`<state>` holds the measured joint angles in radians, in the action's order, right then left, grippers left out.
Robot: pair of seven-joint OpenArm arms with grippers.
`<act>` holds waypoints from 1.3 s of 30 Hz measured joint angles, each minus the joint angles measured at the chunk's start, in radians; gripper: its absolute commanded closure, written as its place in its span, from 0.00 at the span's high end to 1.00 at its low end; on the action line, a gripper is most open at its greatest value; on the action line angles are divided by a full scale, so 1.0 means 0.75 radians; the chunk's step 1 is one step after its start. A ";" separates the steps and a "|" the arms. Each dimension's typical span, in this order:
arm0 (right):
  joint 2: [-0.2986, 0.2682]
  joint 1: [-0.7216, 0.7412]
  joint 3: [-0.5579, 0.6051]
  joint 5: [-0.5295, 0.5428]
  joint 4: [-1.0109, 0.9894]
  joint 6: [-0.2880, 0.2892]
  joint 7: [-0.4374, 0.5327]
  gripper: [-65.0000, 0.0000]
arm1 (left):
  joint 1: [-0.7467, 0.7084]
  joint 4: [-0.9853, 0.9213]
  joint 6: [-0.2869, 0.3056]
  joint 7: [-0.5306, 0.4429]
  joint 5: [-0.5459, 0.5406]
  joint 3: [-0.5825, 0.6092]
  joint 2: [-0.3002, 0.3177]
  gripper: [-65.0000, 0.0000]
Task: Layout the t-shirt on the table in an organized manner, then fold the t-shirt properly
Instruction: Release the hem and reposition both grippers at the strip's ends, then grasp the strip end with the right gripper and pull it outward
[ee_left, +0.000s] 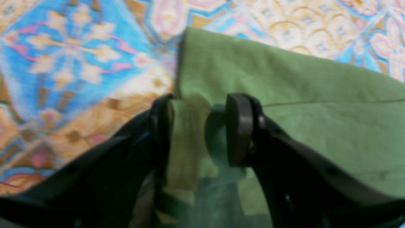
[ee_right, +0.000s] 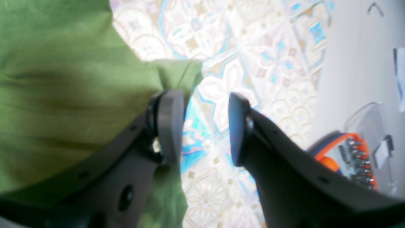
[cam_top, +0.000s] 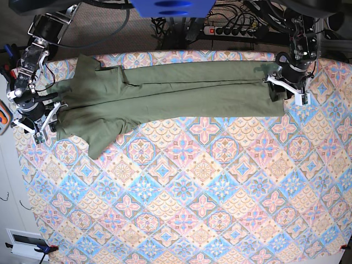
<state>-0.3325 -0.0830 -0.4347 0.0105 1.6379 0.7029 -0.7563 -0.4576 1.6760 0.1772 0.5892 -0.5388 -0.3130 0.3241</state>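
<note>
The patterned desk [cam_top: 181, 209] spreads wide beneath me. Across its far half the olive t-shirt [cam_top: 165, 93] lies stretched long, folded lengthwise. My left hand [ee_left: 199, 129] sits at the shirt's hem end, fingers apart with a fold of cloth between them, not pinched. My right hand [ee_right: 205, 126] is at the shirt's sleeve end, fingers apart over bare desk just beside the cloth.
</note>
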 measured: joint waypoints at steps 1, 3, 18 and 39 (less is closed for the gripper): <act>-0.001 0.001 0.002 0.000 0.001 0.000 0.000 0.35 | 0.000 0.014 0.001 0.003 0.000 -0.015 -0.011 0.41; 0.004 0.001 0.006 0.000 0.001 0.001 -0.002 0.35 | 0.001 0.042 -0.005 -0.002 0.001 -0.052 -0.037 0.41; 0.003 0.332 0.333 -0.014 -0.303 0.001 -0.005 0.35 | 0.008 0.181 0.004 0.079 0.000 -0.082 -0.118 0.41; 0.003 0.613 0.398 -0.006 -0.840 -0.001 0.104 0.62 | 0.011 0.209 -0.006 0.082 0.001 -0.085 -0.118 0.41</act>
<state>-0.3302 0.3767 -0.1360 0.0063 1.0077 0.7025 -0.6781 -0.4496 1.8328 0.1726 0.6510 -0.5381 -0.3767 0.2356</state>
